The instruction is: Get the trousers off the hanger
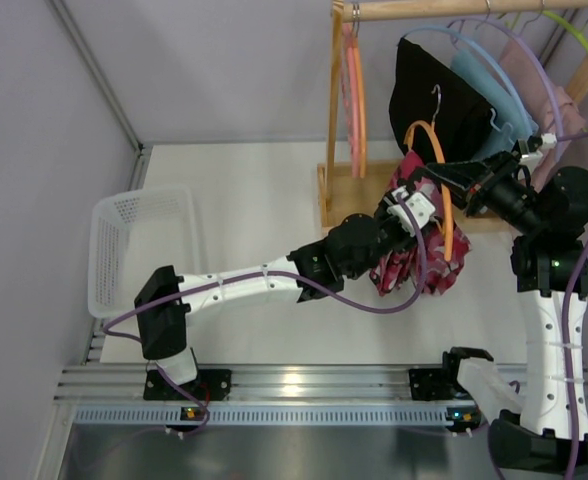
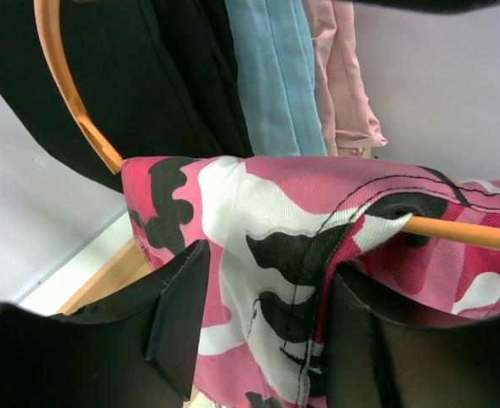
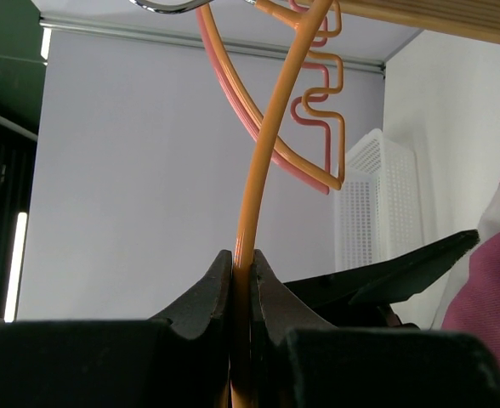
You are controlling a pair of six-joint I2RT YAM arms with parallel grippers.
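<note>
Trousers [image 2: 258, 204] lay draped over the bar of the hanger [image 2: 463, 234], right of centre above your table [image 1: 254, 200], just in front of the rack [image 1: 332, 120]. Your left gripper [image 2: 267, 323] straddled them from the left; your right gripper [image 3: 241, 280] pinched the hanger from the right. Second pair [image 1: 434, 90] hung behind. Basket [image 1: 109, 250] far left.

Top camera looked down from behind; both wrist cameras (pressed in tight) shared the orange hanger [image 3: 248, 204] with it.
</note>
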